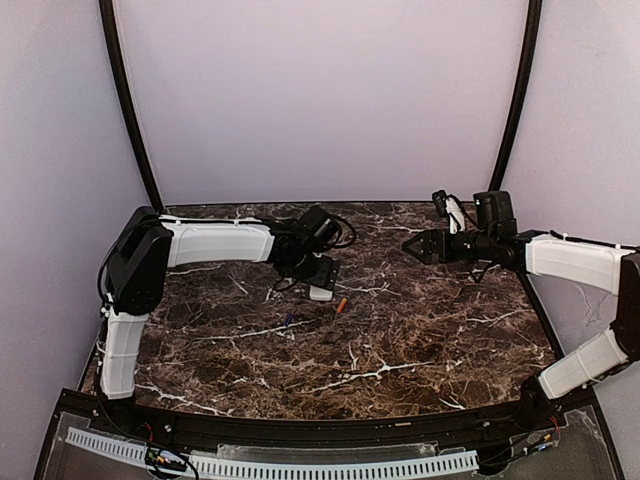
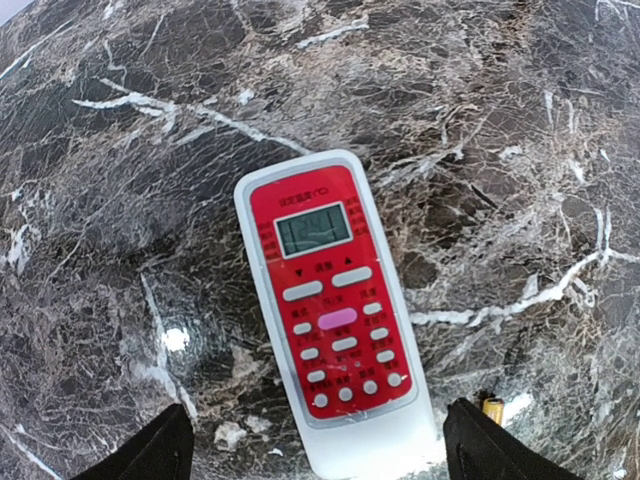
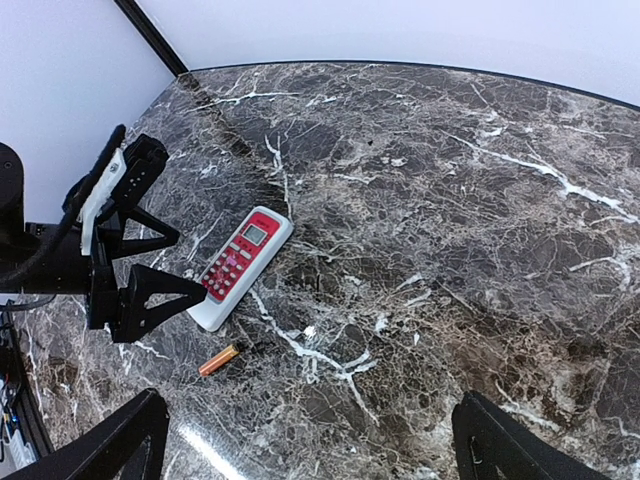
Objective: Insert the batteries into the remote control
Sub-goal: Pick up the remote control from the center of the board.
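Observation:
The remote control (image 2: 335, 300) lies flat on the marble table with its red face up, and shows small and white from above (image 1: 321, 293). My left gripper (image 2: 318, 445) hovers over its lower end, open, one finger on each side with a gap to the remote. An orange battery (image 3: 219, 360) lies on the table just beyond the remote's lower end; its tip shows beside the right finger (image 2: 492, 407). A dark blue battery (image 1: 289, 320) lies a little nearer the front. My right gripper (image 3: 310, 440) hangs open and empty above the right half of the table (image 1: 415, 247).
The dark marble tabletop (image 1: 400, 340) is walled by pale panels at the back and sides. Black cables hang off the left wrist (image 1: 345, 235). The left arm's white link (image 1: 215, 243) reaches across the back left of the table.

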### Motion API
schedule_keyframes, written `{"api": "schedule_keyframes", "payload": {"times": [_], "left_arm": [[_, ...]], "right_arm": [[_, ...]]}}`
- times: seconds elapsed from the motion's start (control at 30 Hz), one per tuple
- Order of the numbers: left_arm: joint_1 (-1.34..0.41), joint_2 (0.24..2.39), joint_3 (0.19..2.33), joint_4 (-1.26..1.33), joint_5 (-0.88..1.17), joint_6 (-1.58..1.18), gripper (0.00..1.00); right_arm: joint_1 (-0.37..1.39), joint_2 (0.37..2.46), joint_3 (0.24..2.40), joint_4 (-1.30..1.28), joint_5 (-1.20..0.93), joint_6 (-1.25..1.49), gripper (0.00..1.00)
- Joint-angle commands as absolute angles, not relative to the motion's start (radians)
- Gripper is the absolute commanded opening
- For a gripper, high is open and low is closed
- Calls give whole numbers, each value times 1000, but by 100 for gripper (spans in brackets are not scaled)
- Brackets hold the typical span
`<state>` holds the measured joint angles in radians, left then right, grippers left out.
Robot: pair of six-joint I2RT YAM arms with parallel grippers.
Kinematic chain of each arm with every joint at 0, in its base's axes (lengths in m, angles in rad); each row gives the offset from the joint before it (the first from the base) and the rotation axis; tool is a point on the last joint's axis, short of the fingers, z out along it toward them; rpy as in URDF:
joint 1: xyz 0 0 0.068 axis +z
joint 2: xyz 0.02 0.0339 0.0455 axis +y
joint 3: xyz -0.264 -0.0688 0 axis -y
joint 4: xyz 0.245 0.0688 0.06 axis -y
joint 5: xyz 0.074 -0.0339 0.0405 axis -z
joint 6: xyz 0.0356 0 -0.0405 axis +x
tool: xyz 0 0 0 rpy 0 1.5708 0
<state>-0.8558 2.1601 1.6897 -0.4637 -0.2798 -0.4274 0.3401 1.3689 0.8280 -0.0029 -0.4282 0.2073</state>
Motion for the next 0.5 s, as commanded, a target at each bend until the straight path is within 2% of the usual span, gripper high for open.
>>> {"api": "schedule_keyframes", "payload": {"times": [0.0, 0.37, 0.47], "left_arm": [[-857, 2185, 1723, -501, -298, -452, 87], [-859, 2238, 1759, -490, -287, -473, 88], [-860, 2259, 1774, -513, -303, -481, 86]], "right_arm": [[345, 1377, 824, 3, -422, 190, 99], [341, 1385, 825, 4, -424, 190, 99], [339, 1385, 825, 3, -428, 190, 98]]}}
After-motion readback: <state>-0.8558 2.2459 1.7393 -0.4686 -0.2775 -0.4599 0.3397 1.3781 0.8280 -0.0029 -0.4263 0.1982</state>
